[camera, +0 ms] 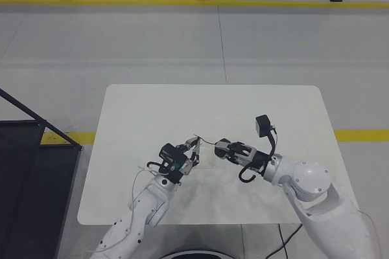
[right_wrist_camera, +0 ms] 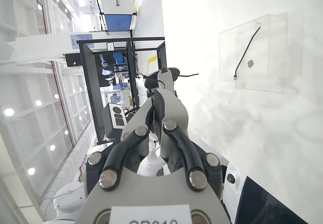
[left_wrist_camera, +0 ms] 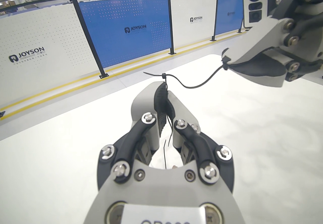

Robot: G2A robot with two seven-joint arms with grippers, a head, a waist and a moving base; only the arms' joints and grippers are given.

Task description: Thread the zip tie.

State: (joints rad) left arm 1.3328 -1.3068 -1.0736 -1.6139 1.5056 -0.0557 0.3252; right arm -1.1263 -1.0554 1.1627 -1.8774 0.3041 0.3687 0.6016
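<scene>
Aloft, zip tie (left_wrist_camera: 187, 87) between left end effector (left_wrist_camera: 164, 92) and right end effector (right_wrist_camera: 157, 95)

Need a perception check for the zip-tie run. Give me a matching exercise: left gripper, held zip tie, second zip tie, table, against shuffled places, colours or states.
1. left gripper
2. held zip tie
3. second zip tie
4. table

A. white
B. fingers shut
C. runs across to the right gripper
D. lies inside a clear box

Pairs: 1-B, 2-C, 3-D, 4-A
</scene>
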